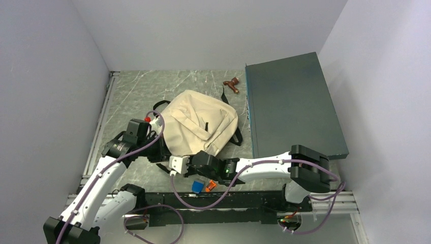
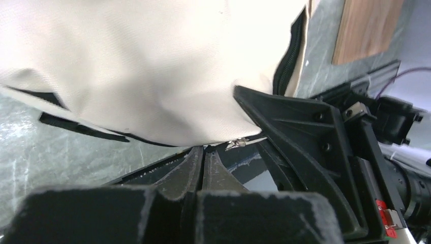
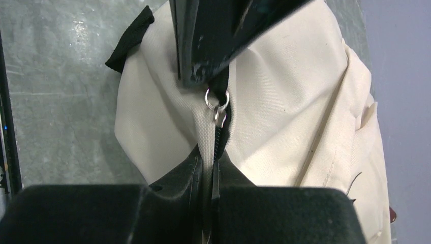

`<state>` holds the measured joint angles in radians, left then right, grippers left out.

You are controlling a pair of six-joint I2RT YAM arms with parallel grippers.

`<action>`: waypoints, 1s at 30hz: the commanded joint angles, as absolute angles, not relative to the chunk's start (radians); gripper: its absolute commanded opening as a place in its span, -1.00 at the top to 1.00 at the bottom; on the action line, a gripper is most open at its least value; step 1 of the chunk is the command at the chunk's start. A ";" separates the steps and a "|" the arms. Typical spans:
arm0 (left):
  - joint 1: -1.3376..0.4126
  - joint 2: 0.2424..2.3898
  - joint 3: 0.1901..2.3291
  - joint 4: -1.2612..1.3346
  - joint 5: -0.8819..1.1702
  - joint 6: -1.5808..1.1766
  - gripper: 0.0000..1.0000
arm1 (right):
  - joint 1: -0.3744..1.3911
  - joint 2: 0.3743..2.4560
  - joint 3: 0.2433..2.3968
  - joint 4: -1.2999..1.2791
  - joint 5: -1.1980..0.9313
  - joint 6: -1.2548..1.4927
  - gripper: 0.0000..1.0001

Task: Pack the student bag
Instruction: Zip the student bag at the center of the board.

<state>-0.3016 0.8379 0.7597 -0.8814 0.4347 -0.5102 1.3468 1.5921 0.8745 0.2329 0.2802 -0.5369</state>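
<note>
My right gripper (image 3: 209,158) narrow on the soft cream canvas backpack (image 1: 201,124), at its zip edge — left gripper (image 2: 203,150) tight shut alongside.

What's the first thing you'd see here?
A big cream student bag lies in the middle of the table. The left gripper and right gripper meet at its near edge, the right one pinching the zip seam. A large dark teal box sits on the right side.
</note>
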 commanded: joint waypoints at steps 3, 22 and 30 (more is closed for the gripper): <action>-0.214 0.792 0.763 -0.826 -0.058 -0.606 1.00 | 1.338 1.497 0.745 0.047 0.430 -0.480 1.00; -0.343 0.662 0.803 -0.717 0.545 -0.610 1.00 | 1.400 1.343 0.918 0.021 0.273 -0.414 -0.54; -0.480 0.662 0.839 -0.734 0.543 -0.599 1.00 | 1.437 1.522 1.069 0.021 0.391 -0.439 -0.68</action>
<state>-0.4557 0.6712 0.7738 -0.7757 0.4969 -0.6167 1.4330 1.4609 0.9958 0.0303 0.3115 -0.4374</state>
